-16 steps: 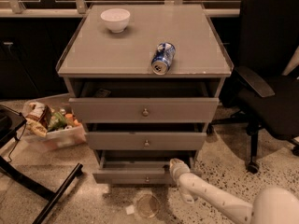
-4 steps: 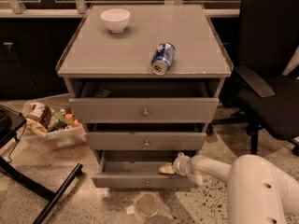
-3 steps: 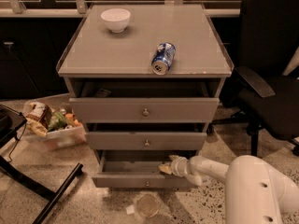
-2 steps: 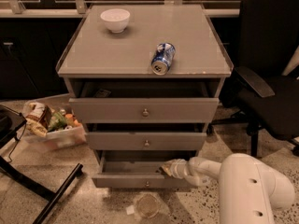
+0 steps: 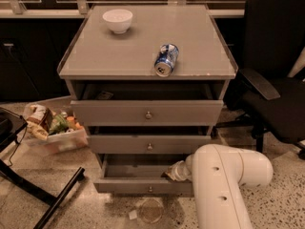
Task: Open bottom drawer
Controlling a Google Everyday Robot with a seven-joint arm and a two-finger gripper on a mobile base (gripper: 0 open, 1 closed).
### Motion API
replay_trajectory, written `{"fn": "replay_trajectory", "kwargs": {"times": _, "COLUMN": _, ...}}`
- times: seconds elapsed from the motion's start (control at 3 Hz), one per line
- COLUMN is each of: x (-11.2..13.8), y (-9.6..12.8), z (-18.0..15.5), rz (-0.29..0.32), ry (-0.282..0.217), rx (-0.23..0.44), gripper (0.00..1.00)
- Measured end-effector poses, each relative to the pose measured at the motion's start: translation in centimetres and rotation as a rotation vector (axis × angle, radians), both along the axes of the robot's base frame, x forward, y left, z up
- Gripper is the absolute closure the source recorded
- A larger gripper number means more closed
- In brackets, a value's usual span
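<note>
Three drawers: all in the grey bench point(image 5: 119, 56), each front ajar, stacked top to bottom.
Bottom drawer point(image 5: 128, 186): lowest, just above the floor, standing out further than the two above; small round knob point(image 5: 150, 189) at the middle of its front.
Bottom drawer contents: only plain grey inside shows; the right end is hidden by the arm.
Gripper point(image 5: 174, 171): inside the bottom drawer's right end, behind the front panel; whether it is spread or pressed together, cannot tell.
Arm point(image 5: 224, 185): thick white, rising from the lower right.
Top drawer point(image 5: 109, 112): a small dark item point(image 5: 105, 95) in the gap, kind unclear.
Middle drawer point(image 5: 124, 143): inside in shadow.
Bench top: white bowl point(image 5: 117, 20) at back left; blue can point(image 5: 166, 59) on its side near the front edge.
Floor, left: clear bin point(image 5: 57, 140) holding snack packets point(image 5: 45, 123).
Floor, front: round clear item point(image 5: 151, 210) below the bottom drawer.
Right: black chair point(image 5: 281, 80).
</note>
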State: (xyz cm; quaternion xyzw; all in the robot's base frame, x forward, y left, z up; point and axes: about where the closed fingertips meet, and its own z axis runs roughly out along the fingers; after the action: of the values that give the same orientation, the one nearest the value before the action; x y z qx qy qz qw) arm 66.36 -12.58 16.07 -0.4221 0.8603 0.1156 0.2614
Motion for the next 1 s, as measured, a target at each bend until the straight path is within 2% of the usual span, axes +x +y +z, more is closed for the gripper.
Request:
{"fn": "replay_trajectory", "kwargs": {"times": 0.33, "x": 0.00, "y": 0.00, "z": 0.44, "rz": 0.002, "ry": 0.001, "rx": -0.001, "gripper": 0.81}}
{"fn": "replay_trajectory", "kwargs": {"times": 0.67, "x": -0.10, "y": 0.22, "z": 0.51, "rz": 0.024, "ry": 0.005, "rx": -0.009, "gripper": 0.58}}
{"fn": "replay_trajectory", "kwargs": {"times": 1.0, "x": -0.70, "y": -0.24, "z": 0.13, "rz": 0.097, "ry": 0.022, "rx": -0.039, "gripper": 0.35}}
